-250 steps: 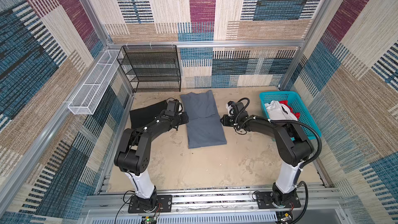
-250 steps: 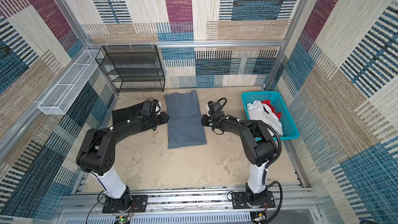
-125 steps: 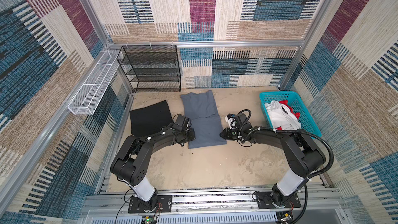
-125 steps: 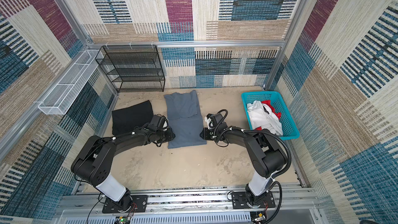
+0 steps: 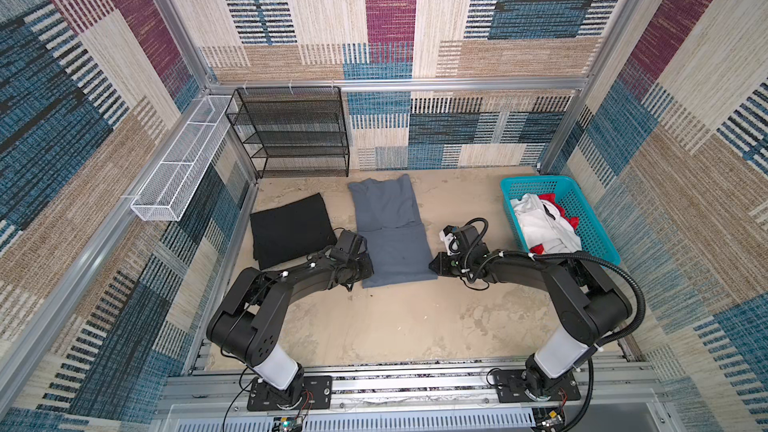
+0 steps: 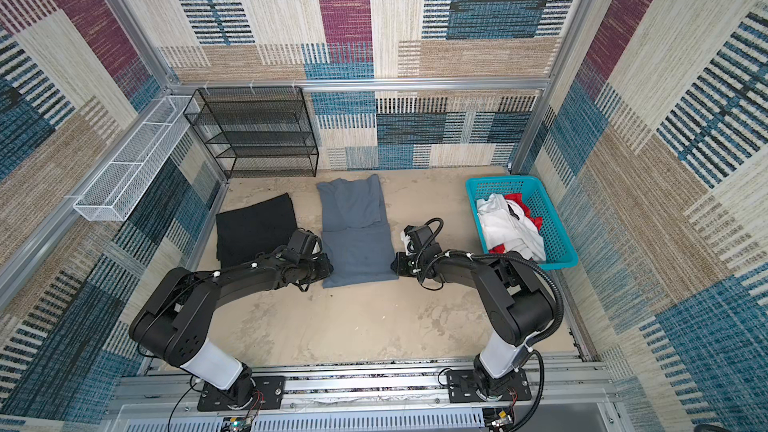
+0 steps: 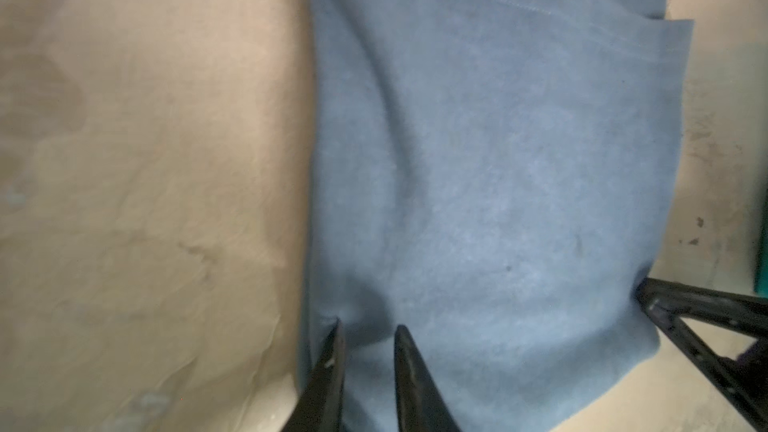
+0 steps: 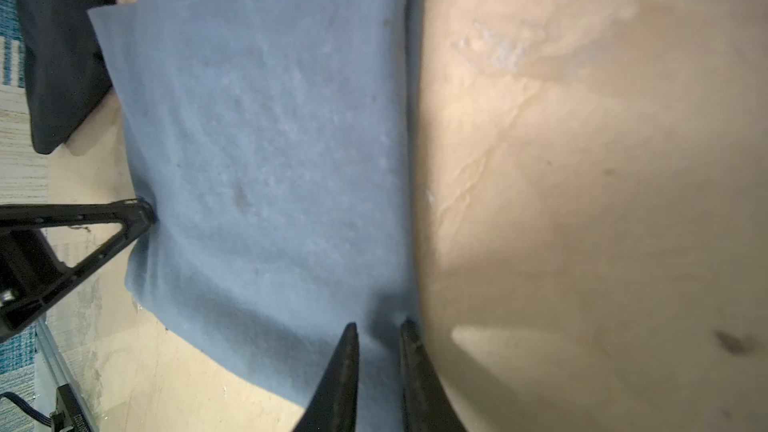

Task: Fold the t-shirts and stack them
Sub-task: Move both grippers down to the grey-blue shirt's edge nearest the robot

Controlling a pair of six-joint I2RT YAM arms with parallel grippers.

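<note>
Left wrist: the left fingers point(image 7: 328, 361) are clenched on the grey shirt point(image 7: 498, 160) at its edge. The bite looks shallow, so the cloth could slip out.

Right wrist: the right fingers point(image 8: 341, 367) pinch the opposite edge. Uneven pulls would skew the fold. Tiny print on a black part is too blurred to read.

In both top views the grey shirt lies mid-desk point(image 5: 395, 326), part folded. The left arm point(image 5: 307, 278) passes by the black shirt point(image 5: 286, 230) at its near corner and could ruffle it. No brands show.

Both arms reach low and inward. Left end effector point(image 7: 365, 328) and right end effector point(image 8: 376, 326) pinch opposite edges of the blue-grey t-shirt point(image 5: 397, 255).
</note>
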